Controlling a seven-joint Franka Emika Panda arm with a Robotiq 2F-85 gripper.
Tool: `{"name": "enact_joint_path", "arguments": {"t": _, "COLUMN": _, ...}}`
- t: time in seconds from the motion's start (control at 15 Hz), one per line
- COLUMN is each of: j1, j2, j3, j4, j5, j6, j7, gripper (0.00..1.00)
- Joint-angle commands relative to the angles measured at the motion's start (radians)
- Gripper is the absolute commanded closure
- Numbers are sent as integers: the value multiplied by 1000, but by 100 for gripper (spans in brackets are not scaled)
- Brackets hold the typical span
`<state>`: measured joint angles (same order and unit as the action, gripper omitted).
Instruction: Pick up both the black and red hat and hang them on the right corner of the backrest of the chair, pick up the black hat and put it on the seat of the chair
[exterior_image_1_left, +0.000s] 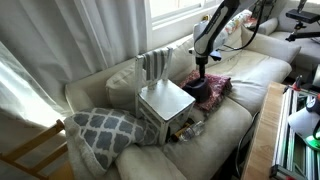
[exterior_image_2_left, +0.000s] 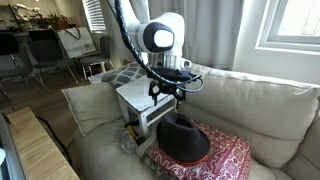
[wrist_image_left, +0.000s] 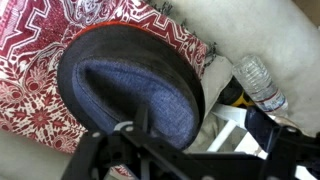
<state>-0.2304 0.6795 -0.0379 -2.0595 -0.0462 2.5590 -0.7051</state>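
The black hat (exterior_image_1_left: 200, 91) lies dome-up on a dark red patterned cloth (exterior_image_1_left: 218, 88) on the sofa, just beside the chair (exterior_image_1_left: 165, 103). It also shows in an exterior view (exterior_image_2_left: 185, 138) and fills the wrist view (wrist_image_left: 130, 85). My gripper (exterior_image_2_left: 170, 96) hangs open and empty a little above the hat's chair-side edge; it also shows in an exterior view (exterior_image_1_left: 201, 68) and in the wrist view (wrist_image_left: 190, 145). The seat (exterior_image_1_left: 167, 97) is bare. The slatted backrest (exterior_image_1_left: 153, 66) stands upright with nothing on it. The red hat is not in view.
A grey lattice cushion (exterior_image_1_left: 105, 130) lies on the sofa on the chair's other side. A plastic bottle (wrist_image_left: 262, 82) lies by the chair's base next to the cloth (wrist_image_left: 40, 60). Curtains and a window stand behind the sofa back (exterior_image_1_left: 110, 80).
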Motion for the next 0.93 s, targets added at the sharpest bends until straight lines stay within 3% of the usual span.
{"name": "enact_joint_path", "arguments": {"t": 0.0, "j1": -78, "j2": 126, "j3": 54, "j4": 97, "j5": -3, "j6": 1, "j7": -67, "gripper": 0}}
{"name": "enact_joint_path", "arguments": {"t": 0.07, "j1": -58, "j2": 151, "j3": 33, "j4": 111, "j5": -21, "j6": 25, "j7": -33, "gripper": 0}}
{"name": "enact_joint_path", "arguments": {"t": 0.53, "j1": -79, "j2": 249, "j3": 66, "j4": 176, "j5": -21, "j6": 114, "j7": -36, "gripper": 0}}
{"name": "enact_joint_path", "arguments": {"t": 0.67, "j1": -79, "j2": 272, "j3": 69, "j4": 193, "j5": -23, "j6": 130, "j7": -34, "gripper": 14}}
{"name": "enact_joint_path", "arguments": {"t": 0.87, "j1": -86, "j2": 307, "j3": 80, "j4": 215, "j5": -12, "j6": 170, "j7": -16, "gripper": 49}}
